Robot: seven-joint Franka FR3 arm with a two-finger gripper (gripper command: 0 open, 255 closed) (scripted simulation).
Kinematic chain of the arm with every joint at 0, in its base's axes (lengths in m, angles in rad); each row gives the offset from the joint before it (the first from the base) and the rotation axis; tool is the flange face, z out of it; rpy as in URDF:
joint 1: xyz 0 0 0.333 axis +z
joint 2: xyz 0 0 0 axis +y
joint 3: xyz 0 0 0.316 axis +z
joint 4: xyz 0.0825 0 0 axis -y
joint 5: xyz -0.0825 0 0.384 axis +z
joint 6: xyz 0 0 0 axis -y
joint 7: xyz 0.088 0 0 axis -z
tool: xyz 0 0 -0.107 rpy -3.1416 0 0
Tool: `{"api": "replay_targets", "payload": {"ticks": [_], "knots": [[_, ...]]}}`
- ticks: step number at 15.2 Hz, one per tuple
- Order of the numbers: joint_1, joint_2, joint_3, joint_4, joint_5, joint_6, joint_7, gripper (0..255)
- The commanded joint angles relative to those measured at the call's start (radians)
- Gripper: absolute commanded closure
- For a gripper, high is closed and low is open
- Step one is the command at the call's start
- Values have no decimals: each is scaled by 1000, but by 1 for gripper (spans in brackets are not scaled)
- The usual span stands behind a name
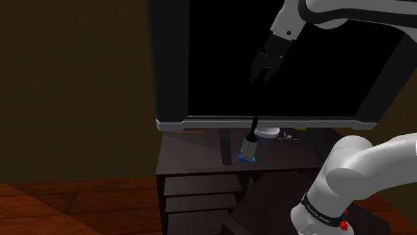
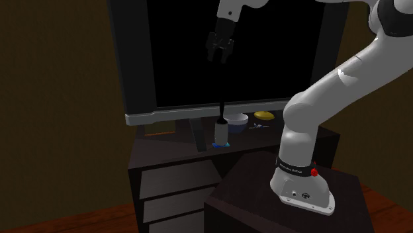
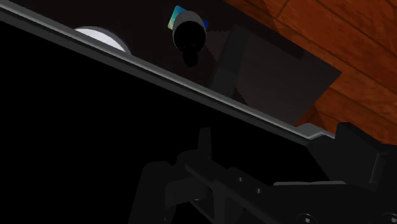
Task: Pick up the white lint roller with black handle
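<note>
The room is dim. A big television [image 1: 334,73] with a black screen and a grey lower edge stands on a dark cabinet [image 1: 200,197] with open shelves in its front. Behind it is a dull brown wall [image 1: 73,80]; the floor [image 1: 73,208] is reddish wood planks.

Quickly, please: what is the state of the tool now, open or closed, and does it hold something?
Tool: open, holding nothing; it hangs high above the lint roller, which stands upright.
</note>
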Motion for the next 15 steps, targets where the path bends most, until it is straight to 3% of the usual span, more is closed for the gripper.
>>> {"api": "replay_targets", "payload": {"ticks": [1, 15], "knots": [[0, 0, 0, 0, 0, 0, 0, 0], [-51, -39, 79, -468, -146, 354, 25, 0]]}}
